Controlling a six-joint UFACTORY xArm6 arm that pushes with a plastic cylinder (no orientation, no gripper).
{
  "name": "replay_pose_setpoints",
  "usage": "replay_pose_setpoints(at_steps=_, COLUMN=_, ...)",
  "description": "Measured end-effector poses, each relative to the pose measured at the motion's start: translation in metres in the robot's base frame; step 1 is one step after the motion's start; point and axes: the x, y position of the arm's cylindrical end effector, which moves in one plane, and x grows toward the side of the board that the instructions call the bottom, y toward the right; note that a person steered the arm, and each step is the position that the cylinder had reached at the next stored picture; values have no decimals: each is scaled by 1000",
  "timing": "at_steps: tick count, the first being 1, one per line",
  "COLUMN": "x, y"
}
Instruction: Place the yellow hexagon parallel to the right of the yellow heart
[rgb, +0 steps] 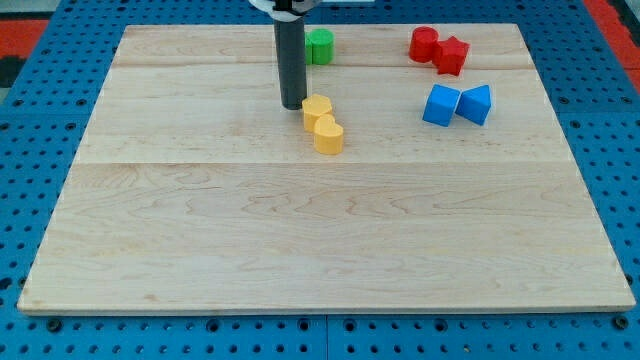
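Note:
Two yellow blocks touch each other near the board's upper middle. The upper one, the yellow hexagon, lies up and to the left of the lower one, the yellow heart. The dark rod stands upright with my tip just to the left of the yellow hexagon, close to it or touching it.
A green block sits behind the rod near the view's top. A red cylinder and a red star-like block touch at the top right. Two blue blocks sit side by side below them. The wooden board lies on a blue pegboard.

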Motion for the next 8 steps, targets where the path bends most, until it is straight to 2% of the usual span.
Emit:
replay_pose_setpoints(at_steps=2, x=0, y=2)
replay_pose_setpoints(at_steps=5, x=30, y=29)
replay_pose_setpoints(at_steps=8, x=70, y=164)
